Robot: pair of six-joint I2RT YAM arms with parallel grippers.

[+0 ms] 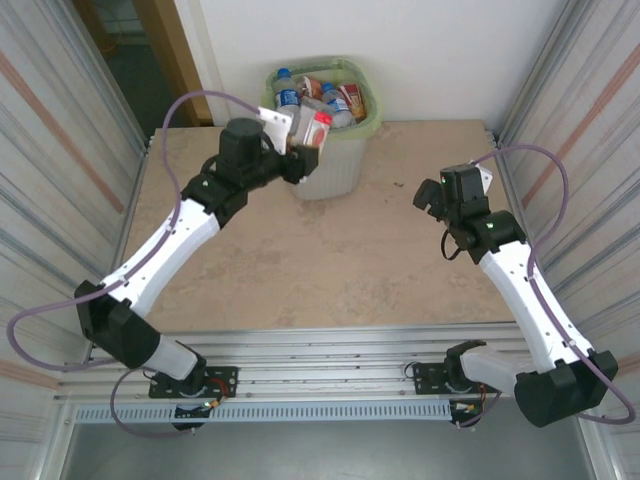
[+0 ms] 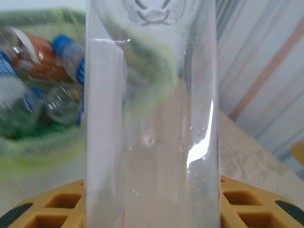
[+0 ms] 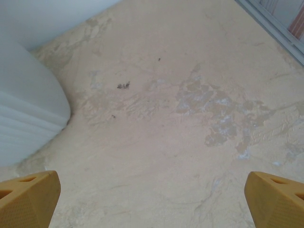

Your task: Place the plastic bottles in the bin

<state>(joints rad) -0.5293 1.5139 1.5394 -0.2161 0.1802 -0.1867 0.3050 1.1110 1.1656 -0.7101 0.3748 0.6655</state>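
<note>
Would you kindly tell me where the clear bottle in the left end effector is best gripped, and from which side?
Grip the clear bottle across its straight mid-body, coming side-on to its long axis, as the left end effector does now. The walls there run parallel, so the pads probably seat evenly on both sides.

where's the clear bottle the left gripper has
In the top view the clear bottle sits in the left gripper at the bin's near rim, toward the table's far edge, just short of the bottles in the bin.

High rear overview, close wrist views, all sharing bin [image 1: 335,168]
</note>
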